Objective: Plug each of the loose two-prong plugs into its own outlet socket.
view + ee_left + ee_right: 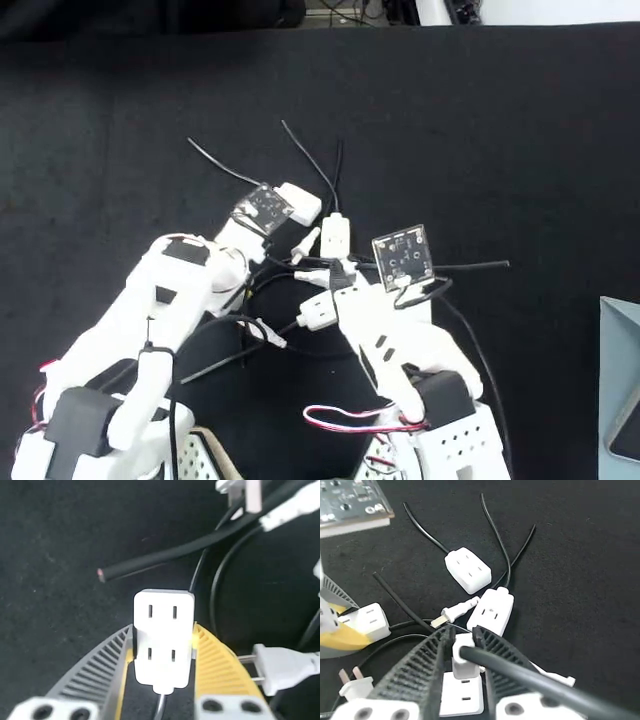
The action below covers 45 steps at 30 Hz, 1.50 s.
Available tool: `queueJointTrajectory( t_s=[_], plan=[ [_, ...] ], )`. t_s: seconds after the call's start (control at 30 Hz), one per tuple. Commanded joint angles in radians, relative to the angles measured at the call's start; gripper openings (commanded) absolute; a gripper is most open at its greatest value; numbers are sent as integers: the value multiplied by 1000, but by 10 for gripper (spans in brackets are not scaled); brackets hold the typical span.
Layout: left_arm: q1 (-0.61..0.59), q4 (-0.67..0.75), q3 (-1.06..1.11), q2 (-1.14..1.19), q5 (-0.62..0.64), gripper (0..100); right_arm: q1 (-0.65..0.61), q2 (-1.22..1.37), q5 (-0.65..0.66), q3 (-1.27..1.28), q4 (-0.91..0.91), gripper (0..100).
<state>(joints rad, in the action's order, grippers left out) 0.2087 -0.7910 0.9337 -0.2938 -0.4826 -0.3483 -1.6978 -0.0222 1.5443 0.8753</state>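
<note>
Fixed high, facing down over the black cloth table [520, 120], far enough back to hold much of both white arms. On the left wrist, pressed close, sighting along the grey-and-yellow ribbed left gripper [163, 628] onto the white four-slot outlet block [162, 607] clamped there. On the right wrist, farther back, sighting past the black ribbed right gripper [462, 632] and the white plug body [460, 666] pinched in it. Shared by both wrist views: the clamped outlet block. Shared with the high view: a loose white corded outlet socket [467, 570].
</note>
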Motion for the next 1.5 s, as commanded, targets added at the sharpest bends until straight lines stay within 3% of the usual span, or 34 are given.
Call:
queueJointTrajectory(
  t_s=[0.0, 0.1, 0.27, 0.6, 0.7, 0.87, 1.03, 1.17, 1.3, 1.47],
  plan=[
    [51, -14, -21, -5, -11, 37, 11, -8, -3, -12, 0, 13],
    [48, -15, -21, -5, -11, 70, 11, -8, -2, -12, 0, 13],
    [4, -23, -25, -6, -3, 212, 11, -8, -2, -12, -2, 13],
    [-44, -282, -117, -270, -3, 229, 11, -8, -2, -10, 2, 13],
    [-91, -324, -113, -390, -3, 246, 8, -8, -2, -10, 0, 14],
    [-291, -376, -110, -559, 60, 315, 5, 2, 48, -25, -26, 14],
    [-476, -364, -10, -700, 196, 271, -95, 2, 46, -85, -34, 13],
    [-578, -250, 168, -806, 334, 238, -210, 4, 46, -93, -68, 13],
    [-628, -107, 335, -901, 408, 239, -278, 36, 46, -93, -118, 13],
    [-654, -86, 421, -1007, 414, 238, -368, 214, 46, -133, -227, 13]
  ],
)
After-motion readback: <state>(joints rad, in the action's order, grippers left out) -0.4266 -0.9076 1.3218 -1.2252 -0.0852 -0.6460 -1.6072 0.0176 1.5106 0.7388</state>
